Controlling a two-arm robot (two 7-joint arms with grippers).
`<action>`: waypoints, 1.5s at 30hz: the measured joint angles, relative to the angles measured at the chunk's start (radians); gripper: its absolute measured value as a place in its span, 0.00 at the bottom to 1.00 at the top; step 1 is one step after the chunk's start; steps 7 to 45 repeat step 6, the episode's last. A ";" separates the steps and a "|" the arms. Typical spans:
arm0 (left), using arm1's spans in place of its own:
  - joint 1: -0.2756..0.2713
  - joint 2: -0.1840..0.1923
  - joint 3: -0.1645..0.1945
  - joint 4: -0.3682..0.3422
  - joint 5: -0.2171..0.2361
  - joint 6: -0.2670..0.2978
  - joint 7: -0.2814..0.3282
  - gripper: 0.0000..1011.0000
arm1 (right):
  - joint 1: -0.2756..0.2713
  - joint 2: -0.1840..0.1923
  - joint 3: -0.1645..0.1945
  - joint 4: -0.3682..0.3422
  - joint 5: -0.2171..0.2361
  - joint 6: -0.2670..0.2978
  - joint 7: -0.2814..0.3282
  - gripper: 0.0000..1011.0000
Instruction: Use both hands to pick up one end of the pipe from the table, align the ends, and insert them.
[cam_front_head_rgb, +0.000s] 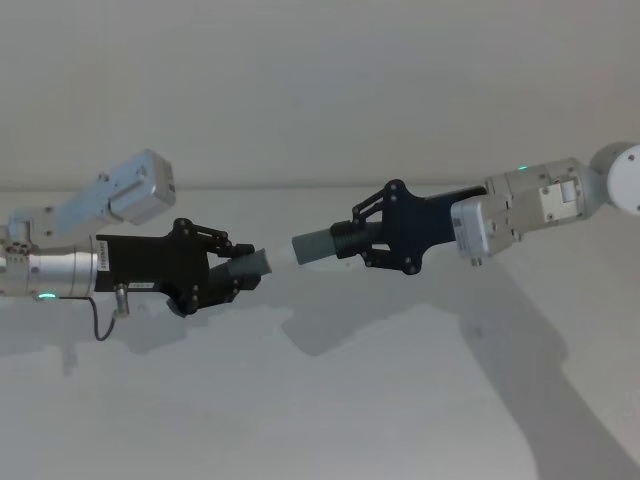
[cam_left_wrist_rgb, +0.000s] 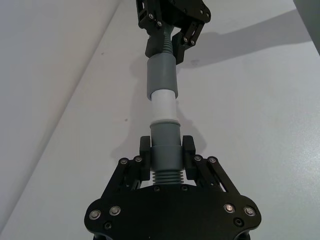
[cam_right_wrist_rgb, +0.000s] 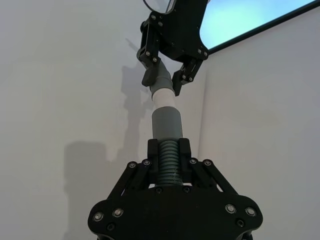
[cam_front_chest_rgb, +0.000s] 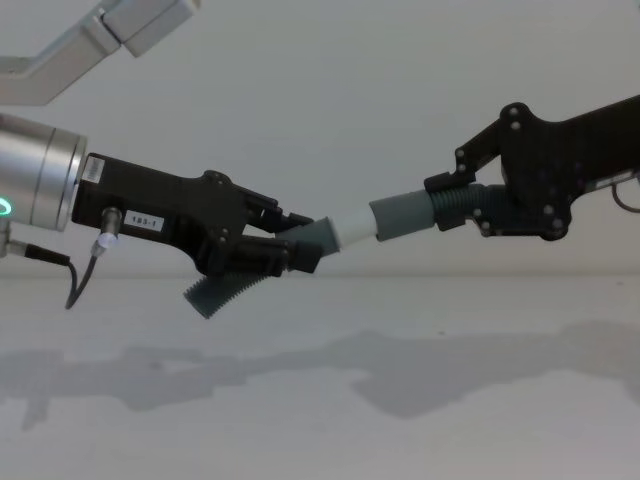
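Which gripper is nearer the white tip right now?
Left. The white tip sticks out just past the left gripper, on the grey piece it clamps. The right gripper grips the other piece by its ribbed section, a sleeve-length back from the tip.

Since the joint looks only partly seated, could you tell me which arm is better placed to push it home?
Probably the right. Its tool holds the dark-grey ribbed tube piece in line with the white tip, while the left tool grips its bent grey piece just behind the joint.

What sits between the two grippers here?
The two pipe pieces span it: left gripper holds the white-tipped piece, whose white tip meets the mouth of the right gripper's piece, in the left wrist view.
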 joint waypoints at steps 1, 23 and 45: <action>0.000 0.000 0.000 0.000 0.000 0.000 0.000 0.34 | 0.000 0.000 0.000 0.000 0.000 0.000 0.000 0.21; 0.000 0.000 0.000 0.000 0.000 0.000 0.000 0.33 | 0.000 0.000 0.000 -0.001 0.001 0.001 0.000 0.21; 0.000 0.000 0.000 0.000 0.000 0.000 0.000 0.33 | 0.000 0.000 0.000 -0.001 0.001 0.001 0.000 0.21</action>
